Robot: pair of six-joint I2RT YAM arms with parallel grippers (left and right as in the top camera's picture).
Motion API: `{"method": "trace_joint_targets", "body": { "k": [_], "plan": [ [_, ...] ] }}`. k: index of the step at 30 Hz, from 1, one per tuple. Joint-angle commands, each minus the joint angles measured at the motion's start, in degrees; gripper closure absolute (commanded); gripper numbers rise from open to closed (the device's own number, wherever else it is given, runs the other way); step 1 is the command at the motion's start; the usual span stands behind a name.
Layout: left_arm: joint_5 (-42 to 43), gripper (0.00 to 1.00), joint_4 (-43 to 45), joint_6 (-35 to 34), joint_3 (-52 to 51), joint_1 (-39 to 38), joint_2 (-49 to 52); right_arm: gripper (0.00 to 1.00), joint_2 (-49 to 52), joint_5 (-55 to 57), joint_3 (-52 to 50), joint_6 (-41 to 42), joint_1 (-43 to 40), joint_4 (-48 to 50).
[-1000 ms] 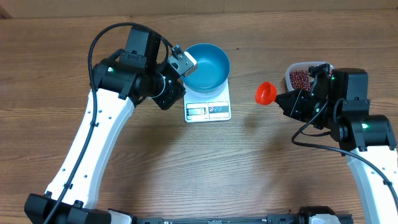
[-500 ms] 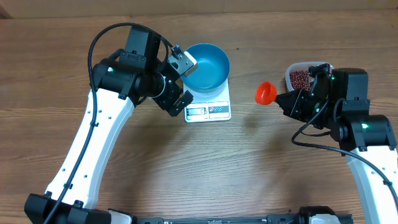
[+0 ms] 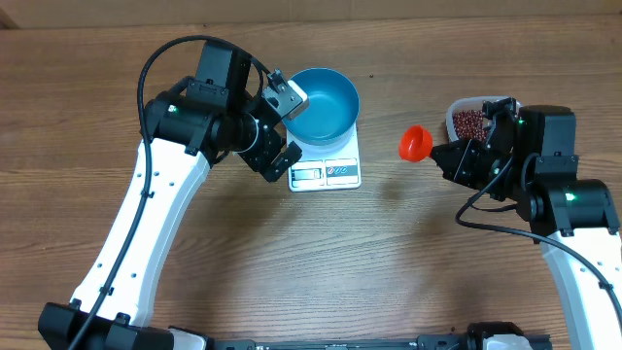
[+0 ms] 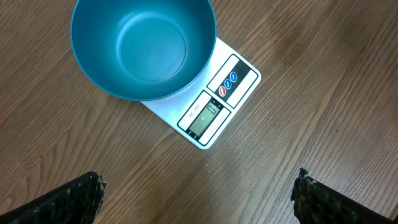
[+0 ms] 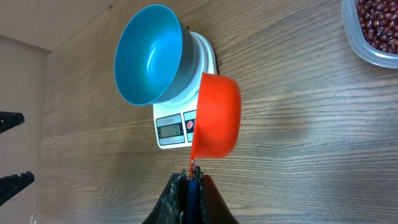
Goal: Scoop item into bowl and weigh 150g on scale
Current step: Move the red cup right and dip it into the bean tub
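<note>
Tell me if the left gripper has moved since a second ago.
Yes. The left gripper has opened, one finger spreading along the scale's left edge toward its display end; the other stays by the bowl.

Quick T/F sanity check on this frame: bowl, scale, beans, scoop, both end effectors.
1. The bowl sits on the scale. True.
2. The bowl already has beans in it. False: it is empty. The beans are in the clear tub on the right.
3. The right end effector is shut on the handle of the red scoop. True.
4. The left end effector is gripping the bowl's rim. False: its jaws stand wide open and hold nothing. The left wrist view shows the bowl clear of both fingers.
</note>
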Motion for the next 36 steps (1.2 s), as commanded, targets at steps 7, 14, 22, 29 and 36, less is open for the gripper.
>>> {"method": "trace_joint_targets", "body": {
  "k": [7,14,22,29,36],
  "plan": [
    [1.01,0.01,-0.11,-0.39,-0.44,0.22,0.33,0.96,-0.04,-0.52,7.04,-2.23,-6.49,-4.48],
    [1.01,0.0,-0.07,-0.37,-0.44,0.22,0.33,0.96,0.07,-0.48,14.47,-6.08,-14.71,-9.99],
    [0.9,0.0,-0.28,-0.39,-0.44,0.22,0.33,0.96,4.74,-0.48,18.34,-10.88,-22.03,-12.74],
    [-1.36,0.0,-1.66,0.81,-0.44,0.24,0.33,0.96,12.07,-0.46,22.95,-13.79,-23.89,-14.12],
    [-1.44,0.0,-2.43,2.82,-0.44,0.24,0.33,0.96,13.77,-0.2,23.34,-14.23,-23.89,-13.33]
  ]
}}
